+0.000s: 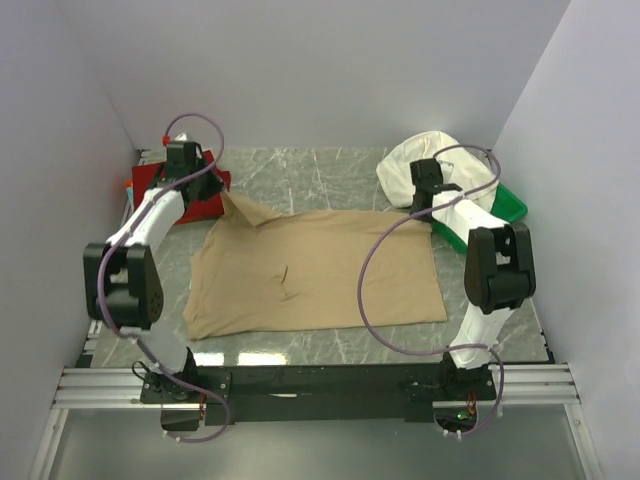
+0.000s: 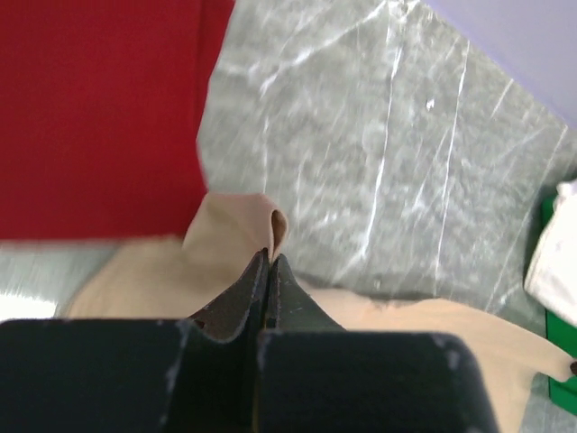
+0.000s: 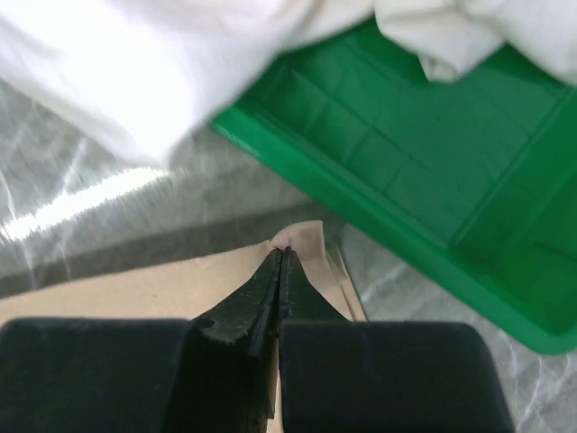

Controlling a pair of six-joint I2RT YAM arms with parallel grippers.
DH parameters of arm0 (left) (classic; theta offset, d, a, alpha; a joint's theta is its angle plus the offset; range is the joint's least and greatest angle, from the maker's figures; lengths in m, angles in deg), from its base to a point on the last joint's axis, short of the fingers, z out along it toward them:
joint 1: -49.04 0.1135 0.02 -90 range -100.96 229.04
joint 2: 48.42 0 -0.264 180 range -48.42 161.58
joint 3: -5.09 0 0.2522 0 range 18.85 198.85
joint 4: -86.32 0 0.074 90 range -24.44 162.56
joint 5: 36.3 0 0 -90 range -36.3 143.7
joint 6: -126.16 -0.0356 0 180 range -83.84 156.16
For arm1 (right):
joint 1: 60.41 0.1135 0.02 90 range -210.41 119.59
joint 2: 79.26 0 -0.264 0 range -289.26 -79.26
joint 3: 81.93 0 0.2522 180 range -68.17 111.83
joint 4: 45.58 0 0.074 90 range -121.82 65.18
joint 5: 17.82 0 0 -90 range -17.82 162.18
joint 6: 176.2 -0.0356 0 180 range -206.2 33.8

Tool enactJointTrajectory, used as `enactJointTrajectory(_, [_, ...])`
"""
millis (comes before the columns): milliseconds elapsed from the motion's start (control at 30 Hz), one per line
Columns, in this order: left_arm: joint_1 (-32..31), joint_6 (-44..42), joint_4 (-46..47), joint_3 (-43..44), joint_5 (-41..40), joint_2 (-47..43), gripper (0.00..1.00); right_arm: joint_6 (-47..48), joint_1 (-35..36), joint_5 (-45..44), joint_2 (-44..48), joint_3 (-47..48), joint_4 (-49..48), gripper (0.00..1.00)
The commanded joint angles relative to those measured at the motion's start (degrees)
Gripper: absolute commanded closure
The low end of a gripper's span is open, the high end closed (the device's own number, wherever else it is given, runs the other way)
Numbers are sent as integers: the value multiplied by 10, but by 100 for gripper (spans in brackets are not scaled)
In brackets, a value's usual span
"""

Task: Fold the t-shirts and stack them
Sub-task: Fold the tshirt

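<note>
A tan-beige t-shirt point(image 1: 320, 270) lies spread flat in the middle of the table. My left gripper point(image 1: 222, 197) is shut on its far left corner point(image 2: 242, 236), pinching a fold of cloth. My right gripper point(image 1: 424, 210) is shut on its far right corner point(image 3: 302, 242). A cream-white t-shirt point(image 1: 420, 160) lies heaped at the back right, partly over the green tray; it also shows in the right wrist view point(image 3: 153, 72). A deep red t-shirt point(image 1: 212, 200) lies at the back left, beside my left gripper, and fills the upper left of the left wrist view point(image 2: 99, 108).
A green plastic tray point(image 1: 508, 205) stands at the back right, close to my right gripper, and shows in the right wrist view point(image 3: 451, 153). White walls close in the left, back and right. The marble tabletop point(image 1: 300, 165) shows behind the tan shirt.
</note>
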Motion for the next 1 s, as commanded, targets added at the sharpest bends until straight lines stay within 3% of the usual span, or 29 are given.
enactJointTrajectory(0, [1,16,42,-63,-13,-103,100,-11,9,-1,66,-38,-23,100])
enactJointTrajectory(333, [0,62,80,-293,-24,-316,100,-35,48,-43,160,-152,-23,100])
enactJointTrajectory(633, [1,96,65,-403,-34,-459,100,-68,55,-86,247,-236,-8,100])
enactJointTrajectory(967, [1,125,56,-455,-11,-529,100,-92,57,-115,259,-262,0,100])
